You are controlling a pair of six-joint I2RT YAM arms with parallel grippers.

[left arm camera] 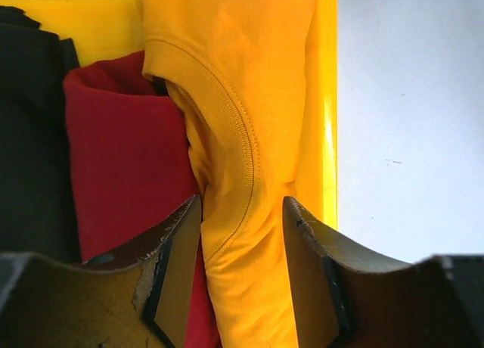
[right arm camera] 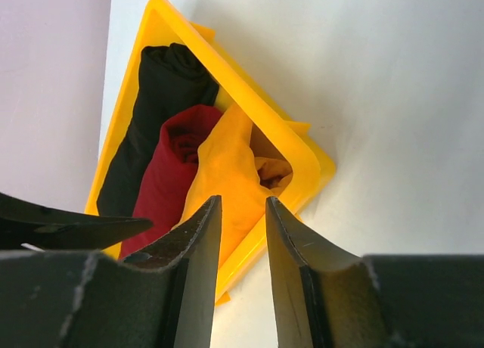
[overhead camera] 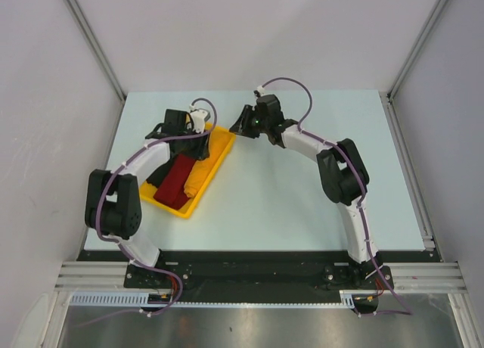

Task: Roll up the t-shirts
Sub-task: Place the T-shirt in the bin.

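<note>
Three rolled t-shirts lie side by side in a yellow tray (overhead camera: 219, 147): a black one (right arm camera: 151, 98), a dark red one (right arm camera: 170, 166) and a mustard-orange one (right arm camera: 223, 174). My left gripper (overhead camera: 195, 142) hangs over the tray's far end. In the left wrist view it (left arm camera: 242, 212) is open, its fingers straddling the mustard-orange t-shirt (left arm camera: 234, 98), whose ribbed collar shows, beside the dark red roll (left arm camera: 125, 159). My right gripper (overhead camera: 242, 125) hovers off the tray's far right corner. It (right arm camera: 242, 204) is open with nothing between its fingers.
The tray's rim (left arm camera: 329, 98) stands right of the mustard roll, with pale table (left arm camera: 408, 136) beyond it. The black roll (overhead camera: 155, 183) is partly under the left arm. Frame posts (overhead camera: 91, 38) and side walls border the table.
</note>
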